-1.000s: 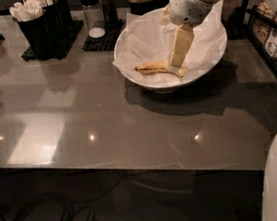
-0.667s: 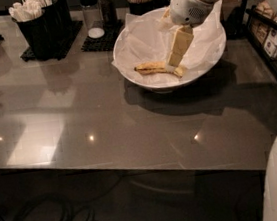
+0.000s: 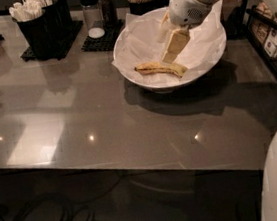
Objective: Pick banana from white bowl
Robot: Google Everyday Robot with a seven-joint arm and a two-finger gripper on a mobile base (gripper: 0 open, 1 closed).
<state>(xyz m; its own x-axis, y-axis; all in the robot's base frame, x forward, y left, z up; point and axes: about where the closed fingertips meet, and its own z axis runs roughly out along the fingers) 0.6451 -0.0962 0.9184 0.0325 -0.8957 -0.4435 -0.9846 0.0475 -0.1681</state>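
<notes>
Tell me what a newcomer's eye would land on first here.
The white bowl, lined with crinkled paper, stands out bright at the back right of the grey table. A small bruised banana lies in it, and the gripper reaches down into the bowl, close over the banana's right half. Black holders stand along the back edge.

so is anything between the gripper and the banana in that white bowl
Nothing visible does. The tan two-finger gripper hangs inside the wide round white bowl, just above the right part of the small bruised yellow banana. The crinkled white paper lining lies under the banana, not over it.
</notes>
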